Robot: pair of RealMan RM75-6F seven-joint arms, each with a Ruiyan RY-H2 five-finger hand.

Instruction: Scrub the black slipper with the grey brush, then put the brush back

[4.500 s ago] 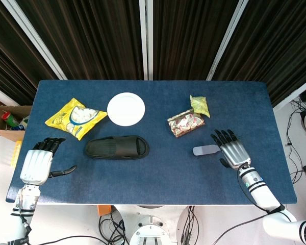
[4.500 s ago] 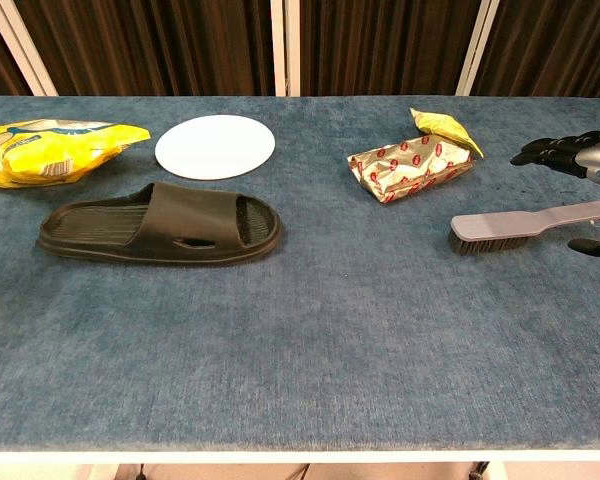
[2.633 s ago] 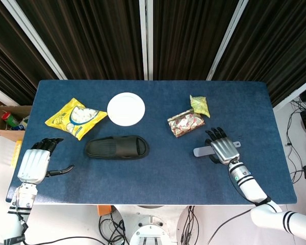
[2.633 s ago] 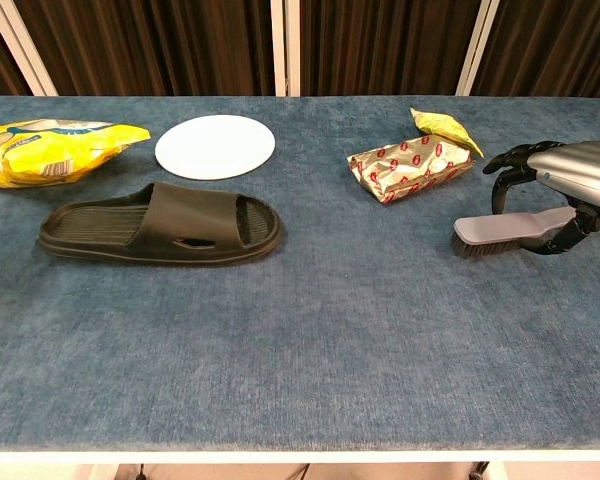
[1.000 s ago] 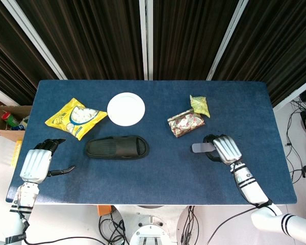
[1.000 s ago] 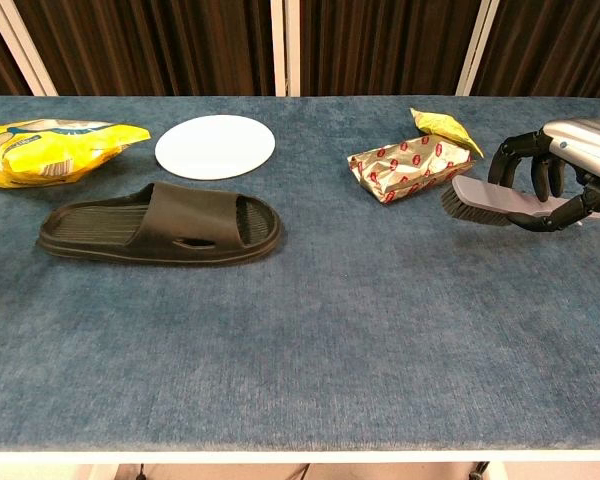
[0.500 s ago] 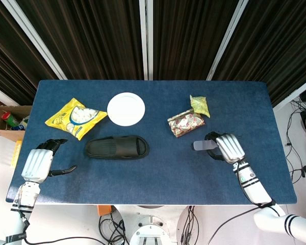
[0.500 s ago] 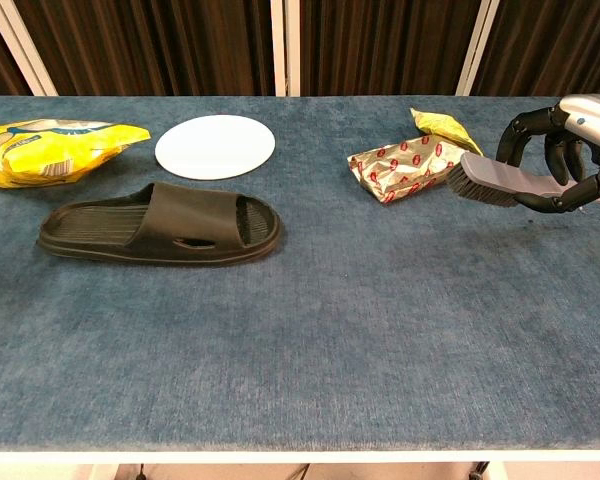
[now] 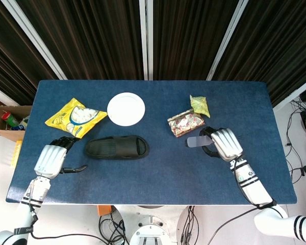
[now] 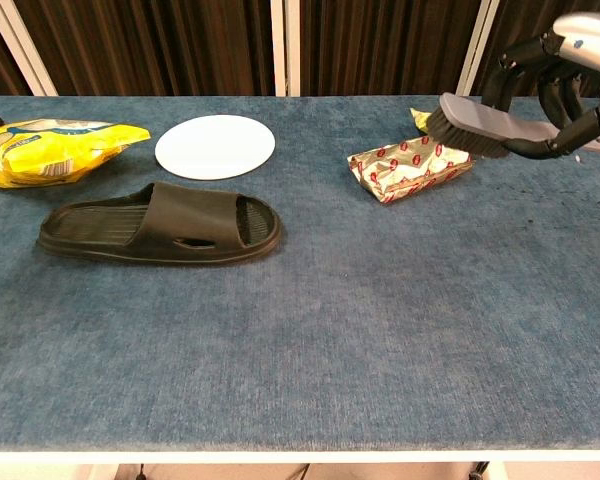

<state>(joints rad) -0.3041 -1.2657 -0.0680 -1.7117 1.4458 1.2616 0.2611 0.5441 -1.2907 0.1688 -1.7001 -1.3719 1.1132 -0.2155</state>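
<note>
**Right hand holds brush above table**

Right hand (image 10: 570,75) grips the grey brush (image 10: 480,125) by its handle, lifted off the blue table (image 9: 158,173); the handle is mostly hidden by the fingers. Brush lies roughly level, head pointing left toward the black slipper (image 10: 165,225), bristles down, close to the red-patterned packet (image 10: 408,168). Slipper lies lengthwise left-right, well apart from the brush. Left hand (image 9: 50,159) empty, fingers spread, near the slipper's left end.

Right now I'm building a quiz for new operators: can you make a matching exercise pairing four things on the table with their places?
1. grey brush
2. black slipper
3. round white plate
4. yellow snack bag

a. behind the slipper
b. lifted off the cloth in the right hand
c. near the table's left edge
d. flat on the blue cloth, front left of centre

Pairs: 1-b, 2-d, 3-a, 4-c
</note>
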